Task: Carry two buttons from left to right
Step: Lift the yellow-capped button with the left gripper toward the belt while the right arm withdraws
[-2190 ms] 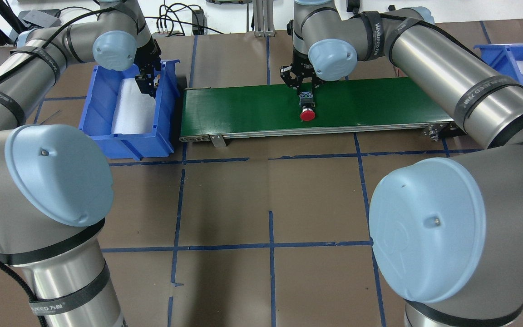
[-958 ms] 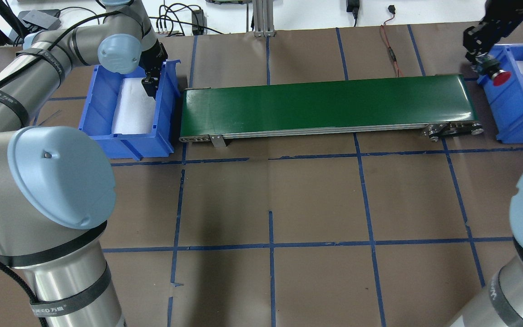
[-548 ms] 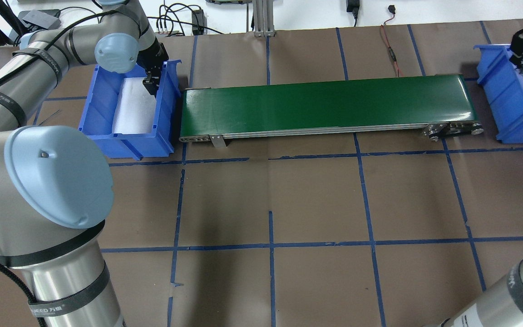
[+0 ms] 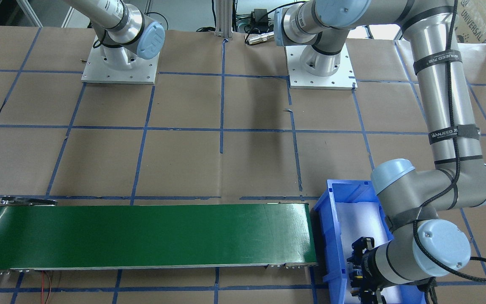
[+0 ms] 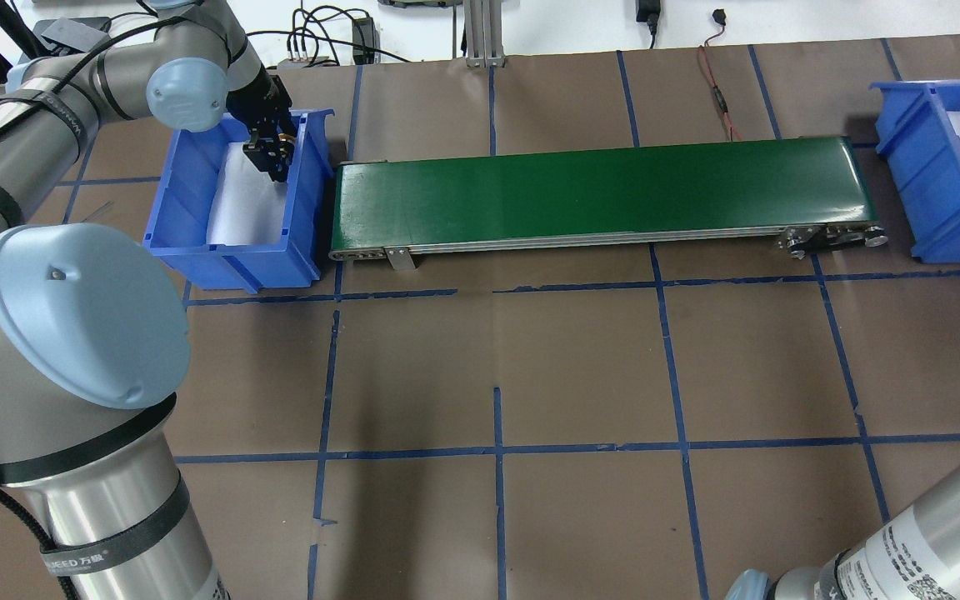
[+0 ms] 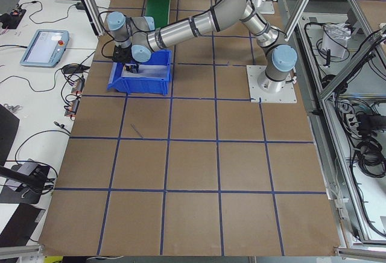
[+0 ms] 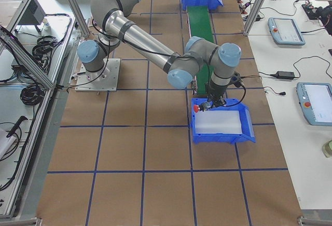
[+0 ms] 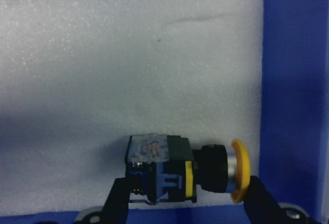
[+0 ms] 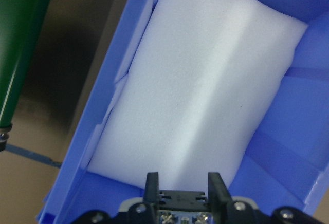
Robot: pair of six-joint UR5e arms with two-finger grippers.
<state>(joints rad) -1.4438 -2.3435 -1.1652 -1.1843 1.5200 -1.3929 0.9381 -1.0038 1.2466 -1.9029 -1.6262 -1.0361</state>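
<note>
Yellow button [image 8: 180, 170] lies on its side on the foam [image 8: 154, 54] in the left bin [image 5: 234, 265], cap just beside the bin wall. Left claw [image 8: 187, 185] is spread wide. One finger [image 8: 117, 206] is at the block end and the other at the cap rim. Cannot tell whether either pad touches, so the hold is unconfirmed.

Red button [image 7: 196, 109] is clamped in the right claw [image 9: 182, 180], fingers close together across its block. It hangs over the right bin [image 9: 303, 131], near one end of that bin's foam. Belt [image 5: 597, 196] runs between the two bins on the counter [image 5: 497, 358].

Handling, as judged:
- **Weight and stiffness:** small, rigid and probably light, with little crush risk.
- **Cap:** domed and smooth, so likely to slide or roll off the pads.
- **Best hold:** across the two flat faces of the block, close to the black collar.
- **End-to-end pinch:** cap against block tail looks prone to pivot.
- **Foam:** it should give a little, so a slightly low approach seems forgiving.
</note>
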